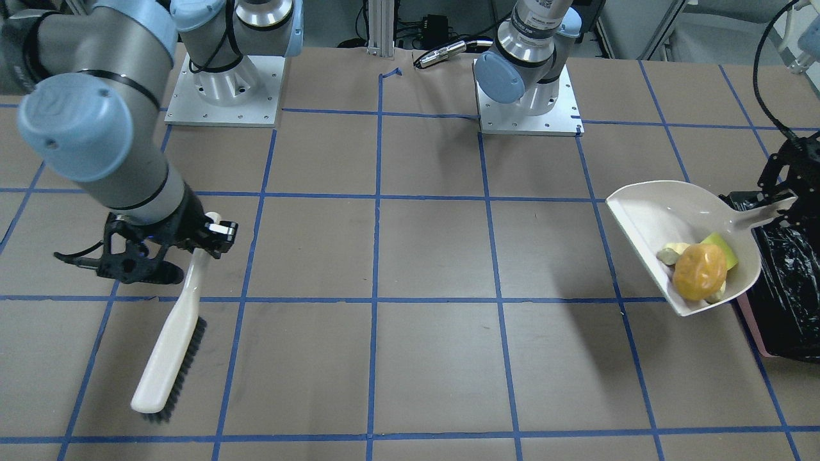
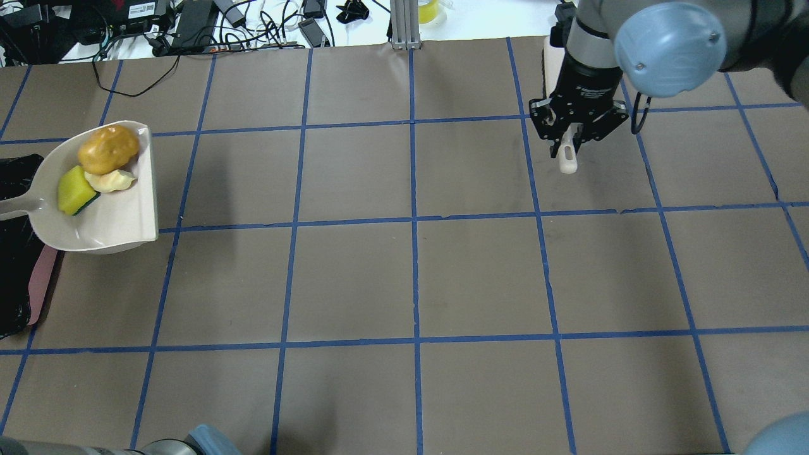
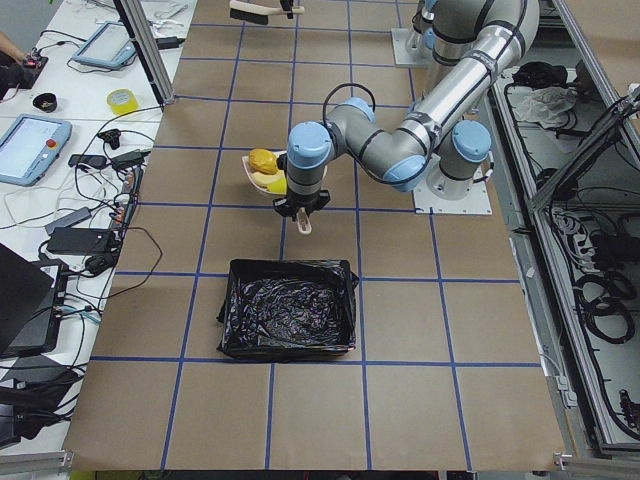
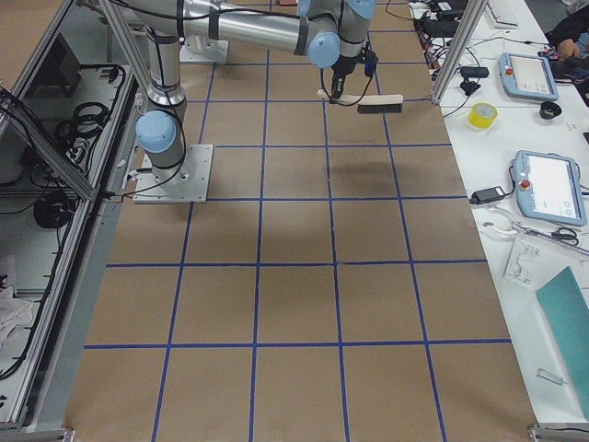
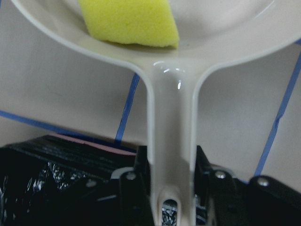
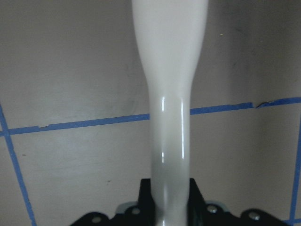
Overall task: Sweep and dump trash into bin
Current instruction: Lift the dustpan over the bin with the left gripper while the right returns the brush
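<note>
Grips the dustpan point(image 1: 660, 208) by its handle in the left gripper point(image 1: 783, 192), with fingers point(image 5: 136, 188) clamped on either side, just beside the rim of the bin point(image 1: 794, 288). Well apart from the bin, across the table, pinches the brush point(image 1: 170, 352) handle tight in the right gripper point(image 1: 214, 232), with the forearm angled down.

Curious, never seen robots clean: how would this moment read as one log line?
left gripper: shut on dustpan, raised beside bin | trash: three pieces in dustpan | right gripper: shut on brush | dump: pending
</note>
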You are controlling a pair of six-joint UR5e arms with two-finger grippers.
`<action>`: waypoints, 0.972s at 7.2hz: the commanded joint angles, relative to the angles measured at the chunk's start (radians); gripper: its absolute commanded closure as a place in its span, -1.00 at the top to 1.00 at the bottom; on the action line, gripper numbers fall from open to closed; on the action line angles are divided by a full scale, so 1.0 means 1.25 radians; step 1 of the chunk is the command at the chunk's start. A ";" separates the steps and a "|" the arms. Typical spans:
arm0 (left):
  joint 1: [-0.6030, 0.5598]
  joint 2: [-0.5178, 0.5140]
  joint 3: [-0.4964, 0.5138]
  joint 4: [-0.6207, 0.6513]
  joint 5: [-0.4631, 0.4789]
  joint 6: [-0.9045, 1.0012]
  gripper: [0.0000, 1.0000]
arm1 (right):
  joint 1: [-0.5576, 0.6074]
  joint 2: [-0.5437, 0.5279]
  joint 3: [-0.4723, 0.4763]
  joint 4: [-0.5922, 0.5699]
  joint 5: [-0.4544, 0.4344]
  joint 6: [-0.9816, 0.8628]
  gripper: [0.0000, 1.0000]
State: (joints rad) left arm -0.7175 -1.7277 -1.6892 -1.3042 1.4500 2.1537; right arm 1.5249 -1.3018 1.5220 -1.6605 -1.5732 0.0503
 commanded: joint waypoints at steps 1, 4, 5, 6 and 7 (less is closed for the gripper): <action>0.107 -0.056 0.103 0.006 0.054 0.122 -1.00 | -0.105 0.052 0.007 -0.014 -0.001 -0.165 -1.00; 0.235 -0.164 0.222 0.005 0.098 0.171 -1.00 | -0.167 0.084 0.032 -0.012 -0.040 -0.180 -1.00; 0.261 -0.190 0.266 0.011 0.103 0.217 -1.00 | -0.185 0.098 0.034 -0.024 -0.058 -0.197 -1.00; 0.267 -0.219 0.318 0.016 0.136 0.211 -1.00 | -0.198 0.116 0.034 -0.049 -0.078 -0.218 -1.00; 0.267 -0.241 0.342 0.017 0.178 0.158 -1.00 | -0.210 0.131 0.034 -0.064 -0.078 -0.230 -1.00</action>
State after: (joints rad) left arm -0.3930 -1.9898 -1.3148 -1.2865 1.6161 2.3972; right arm 1.2833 -1.1628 1.5634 -1.7142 -1.6581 -0.2144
